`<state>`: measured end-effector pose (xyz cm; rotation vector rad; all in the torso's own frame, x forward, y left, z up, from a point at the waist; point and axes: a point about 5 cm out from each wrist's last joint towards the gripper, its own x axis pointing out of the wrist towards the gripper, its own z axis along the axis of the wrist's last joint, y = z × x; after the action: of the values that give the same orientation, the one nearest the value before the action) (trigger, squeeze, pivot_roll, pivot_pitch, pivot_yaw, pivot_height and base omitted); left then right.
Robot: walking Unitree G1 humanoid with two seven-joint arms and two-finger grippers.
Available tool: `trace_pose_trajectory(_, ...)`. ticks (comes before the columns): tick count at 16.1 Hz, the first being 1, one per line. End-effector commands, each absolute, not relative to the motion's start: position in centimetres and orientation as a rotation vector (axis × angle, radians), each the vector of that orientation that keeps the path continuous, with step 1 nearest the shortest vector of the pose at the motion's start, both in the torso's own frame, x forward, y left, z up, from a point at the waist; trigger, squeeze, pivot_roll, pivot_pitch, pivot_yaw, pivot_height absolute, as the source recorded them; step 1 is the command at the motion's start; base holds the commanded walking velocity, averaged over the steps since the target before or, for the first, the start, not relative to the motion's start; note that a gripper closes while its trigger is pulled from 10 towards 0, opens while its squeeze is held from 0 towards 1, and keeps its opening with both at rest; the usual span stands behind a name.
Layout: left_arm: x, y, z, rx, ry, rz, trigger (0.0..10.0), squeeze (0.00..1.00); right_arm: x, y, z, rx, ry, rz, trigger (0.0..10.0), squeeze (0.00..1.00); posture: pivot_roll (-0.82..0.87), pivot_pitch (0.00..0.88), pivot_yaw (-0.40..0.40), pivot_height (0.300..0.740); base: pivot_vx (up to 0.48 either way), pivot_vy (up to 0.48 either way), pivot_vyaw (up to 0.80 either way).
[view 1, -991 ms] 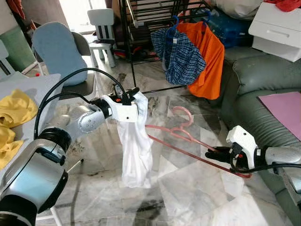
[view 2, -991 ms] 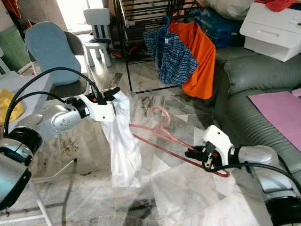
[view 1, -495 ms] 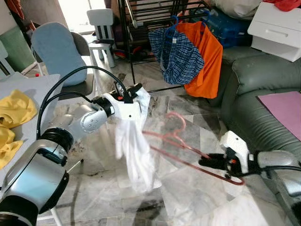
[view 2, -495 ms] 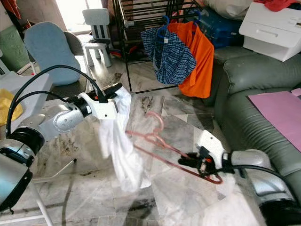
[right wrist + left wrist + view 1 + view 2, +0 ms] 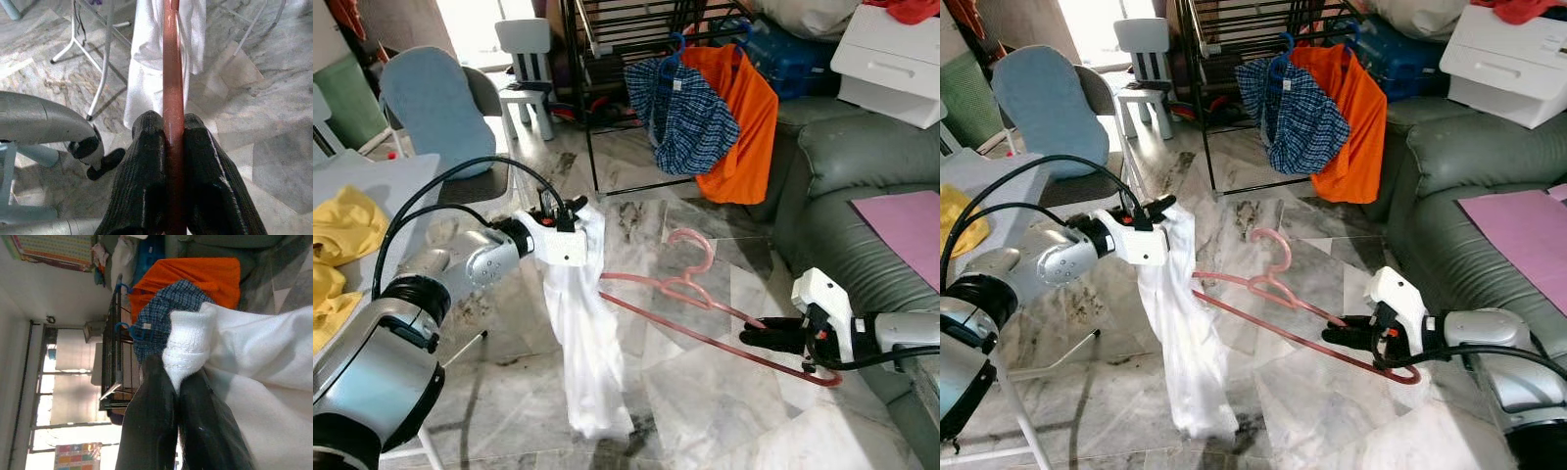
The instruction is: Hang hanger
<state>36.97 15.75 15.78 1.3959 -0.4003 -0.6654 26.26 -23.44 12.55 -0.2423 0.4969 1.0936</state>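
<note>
Shirt (image 5: pixel 582 333) hangs limp from the left gripper (image 5: pixel 570 208), clenched on its collar with that arm stretched forward at chest height; the loose cloth could slide off the hanger's tip. To the right, the pink hanger (image 5: pixel 690 294) lies nearly level above the floor, its far end touching the shirt. The right gripper (image 5: pixel 773 335), reaching inward, is clamped on its near end.

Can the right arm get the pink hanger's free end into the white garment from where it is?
Probably yes. The right gripper is shut on the pink hanger, whose far end already lies beside the white garment hanging from the left gripper. Only open floor lies between.
</note>
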Motion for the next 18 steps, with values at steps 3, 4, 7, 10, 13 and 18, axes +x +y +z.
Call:
trace_pose_trajectory(3,36.5,15.7,14.9,1.409,-0.390,-0.714,10.0,0.00,26.5,-21.8,13.5,-0.240,0.436,1.156,10.0,0.00,-0.19,0.000,0.094,0.740,0.000,0.000,0.00)
trace_pose_trajectory(4,36.4,15.8,14.7,1.408,-0.381,-0.722,10.0,0.00,26.4,-21.7,13.6,-0.240,0.434,1.164,10.0,0.00,-0.19,0.000,0.094,0.740,0.000,0.000,0.00)
trace_pose_trajectory(7,36.4,16.9,13.9,1.441,-0.312,-0.692,10.0,0.00,26.7,-21.5,14.3,-0.248,0.405,1.161,10.0,0.00,-0.19,0.000,0.099,0.740,0.000,0.000,0.00)
trace_pose_trajectory(10,36.5,18.2,13.6,1.453,-0.257,-0.630,10.0,0.00,27.7,-21.7,15.5,-0.256,0.345,1.102,10.0,0.00,-0.19,0.000,0.101,0.740,0.000,0.000,0.00)
trace_pose_trajectory(13,36.8,19.1,14.1,1.451,-0.278,-0.486,10.0,0.00,26.9,-21.3,14.5,-0.267,0.397,1.157,10.0,0.00,-0.19,0.000,0.102,0.740,0.000,0.000,0.00)
trace_pose_trajectory(18,37.5,19.3,15.5,1.433,-0.317,-0.401,10.0,0.00,26.2,-20.6,13.1,-0.269,0.451,1.197,10.0,0.00,-0.19,0.000,0.105,0.740,0.000,0.000,0.00)
